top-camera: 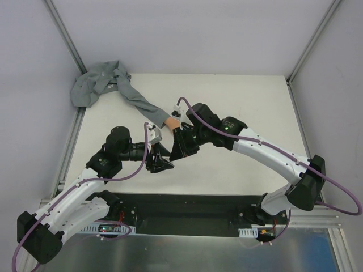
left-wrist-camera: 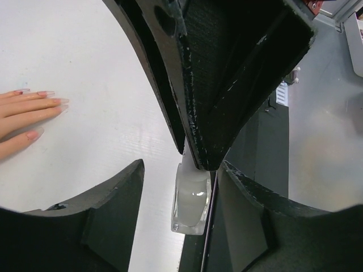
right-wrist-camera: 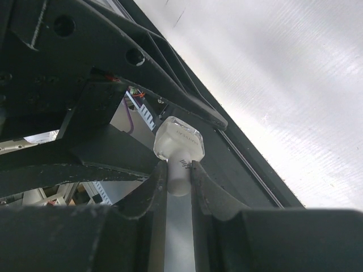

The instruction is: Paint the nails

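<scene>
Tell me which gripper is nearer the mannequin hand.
Right. The right gripper, holding the small bottle, sits just beside the mannequin hand; the left gripper is close by too, its fingers around the same bottle.

The mannequin hand [left-wrist-camera: 22, 116] is peach with pink nails [left-wrist-camera: 61, 101], the sleeve [top-camera: 133, 97] grey, the bottle [right-wrist-camera: 178, 141] white

White table [top-camera: 238, 102], grey sleeve [top-camera: 105, 85] crumpled far left, mannequin hand [left-wrist-camera: 22, 116] lying flat
</scene>
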Controlling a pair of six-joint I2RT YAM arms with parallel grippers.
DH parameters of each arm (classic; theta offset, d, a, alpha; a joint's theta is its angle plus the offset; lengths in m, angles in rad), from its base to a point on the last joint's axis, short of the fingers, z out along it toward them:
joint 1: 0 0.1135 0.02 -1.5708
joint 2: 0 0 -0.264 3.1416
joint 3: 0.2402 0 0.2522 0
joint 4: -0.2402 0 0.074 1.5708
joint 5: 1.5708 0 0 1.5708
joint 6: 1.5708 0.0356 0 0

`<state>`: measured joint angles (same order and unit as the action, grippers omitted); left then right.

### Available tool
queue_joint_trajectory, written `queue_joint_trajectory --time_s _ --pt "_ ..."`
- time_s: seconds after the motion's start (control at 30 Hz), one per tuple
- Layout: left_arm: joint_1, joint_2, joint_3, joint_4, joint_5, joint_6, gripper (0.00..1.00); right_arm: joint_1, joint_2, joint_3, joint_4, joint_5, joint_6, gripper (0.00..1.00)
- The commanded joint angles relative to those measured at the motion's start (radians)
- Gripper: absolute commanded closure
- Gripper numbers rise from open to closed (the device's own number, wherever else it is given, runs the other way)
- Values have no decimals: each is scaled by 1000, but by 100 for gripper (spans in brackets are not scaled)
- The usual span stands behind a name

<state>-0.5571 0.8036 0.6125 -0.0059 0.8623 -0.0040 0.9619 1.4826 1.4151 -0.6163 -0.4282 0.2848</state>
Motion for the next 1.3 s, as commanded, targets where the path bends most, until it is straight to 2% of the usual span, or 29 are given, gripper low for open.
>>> queue_joint_trajectory --time_s 0.0,0.07,0.2,0.53,0.57,0.63,0.67,0.8,1.0,1.03,1.13,1.17,1.27 --pt "-7 -24 -5 20 29 27 43 6 -50 31 12 3 11 99" --pt "-7 -32 -7 15 18 30 40 6 -56 33 6 5 10 99" --pt "-7 -35 -5 11 14 33 39 6 -65 33 -5 8 8 99" --pt "-7 -32 0 11 11 35 57 8 -76 30 -7 8 13 99" --pt "-7 -32 0 11 9 35 57 8 -77 30 -5 9 14 99" --pt "-7 -35 -2 11 9 35 44 9 -81 30 -7 12 16 99" --pt "-7 -35 -2 11 9 35 42 9 -82 27 -7 14 16 99" --pt "-7 -38 -2 6 -8 39 43 8 -90 24 -7 16 17 99" --pt "-7 -38 4 -14 -16 39 58 11 -100 15 0 13 19 99" --pt "-7 -38 6 -16 -20 39 66 12 -99 13 0 11 20 99" --pt "-7 -41 10 -14 -32 38 80 17 -94 10 9 11 22 99" --pt "-7 -41 13 -16 -40 38 91 15 -93 8 9 14 21 99" --pt "-7 -46 13 -14 -75 33 100 21 -93 15 1 55 21 97"
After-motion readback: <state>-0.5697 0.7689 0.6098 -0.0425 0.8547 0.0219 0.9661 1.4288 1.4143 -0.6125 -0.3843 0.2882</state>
